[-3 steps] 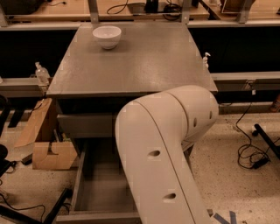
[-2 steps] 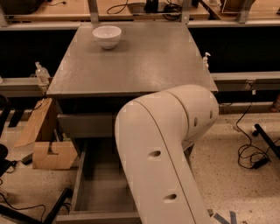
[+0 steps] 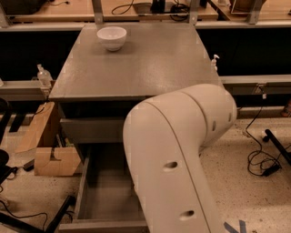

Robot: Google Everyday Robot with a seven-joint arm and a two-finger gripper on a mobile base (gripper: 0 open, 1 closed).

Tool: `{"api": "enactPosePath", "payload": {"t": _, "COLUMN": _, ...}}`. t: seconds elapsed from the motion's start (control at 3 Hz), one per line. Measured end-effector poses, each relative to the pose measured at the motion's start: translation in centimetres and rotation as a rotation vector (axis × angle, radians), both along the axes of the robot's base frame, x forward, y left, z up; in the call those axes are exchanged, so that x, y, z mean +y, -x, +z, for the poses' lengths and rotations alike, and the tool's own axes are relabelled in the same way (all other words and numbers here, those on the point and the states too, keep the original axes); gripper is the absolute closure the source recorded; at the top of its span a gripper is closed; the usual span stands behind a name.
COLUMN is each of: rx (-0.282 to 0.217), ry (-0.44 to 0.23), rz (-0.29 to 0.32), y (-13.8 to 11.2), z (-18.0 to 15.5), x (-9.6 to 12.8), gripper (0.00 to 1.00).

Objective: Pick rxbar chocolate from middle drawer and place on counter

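Note:
The grey counter (image 3: 150, 63) fills the upper middle of the camera view. Below it the middle drawer (image 3: 107, 195) stands pulled open toward me, its bare grey floor showing on the left. My big white arm (image 3: 182, 159) crosses the front of the view and covers the drawer's right half. The gripper is out of view, hidden behind or below the arm. The rxbar chocolate is not visible; the shown part of the drawer floor holds nothing.
A white bowl (image 3: 112, 37) sits at the counter's far left corner. Cardboard boxes (image 3: 50, 150) lie on the floor left of the cabinet. Cables (image 3: 261, 161) trail on the floor at right. Pale wooden workbenches (image 3: 136, 9) run along the back.

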State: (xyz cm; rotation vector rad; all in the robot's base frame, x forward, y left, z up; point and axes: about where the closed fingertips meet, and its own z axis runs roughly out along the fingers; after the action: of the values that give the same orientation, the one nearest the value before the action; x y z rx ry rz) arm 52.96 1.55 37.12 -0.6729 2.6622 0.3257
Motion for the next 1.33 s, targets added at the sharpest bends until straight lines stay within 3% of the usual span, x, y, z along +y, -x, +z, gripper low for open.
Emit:
{"api": "enactPosePath", "payload": {"t": 0.67, "rx": -0.044, "ry": 0.014, "rz": 0.127, "y": 4.6, "z": 10.2, "x": -3.5, "gripper": 1.00}}
{"api": "enactPosePath", "payload": {"t": 1.0, "rx": -0.122, "ry": -0.023, "rz": 0.182, "y": 4.6, "z": 18.1, "x": -3.1, "gripper": 1.00}}
{"api": "enactPosePath", "payload": {"t": 1.33, "rx": -0.204, "ry": -0.094, "rz": 0.224, "y": 3.4, "z": 27.3, "x": -0.6, "gripper": 1.00}}
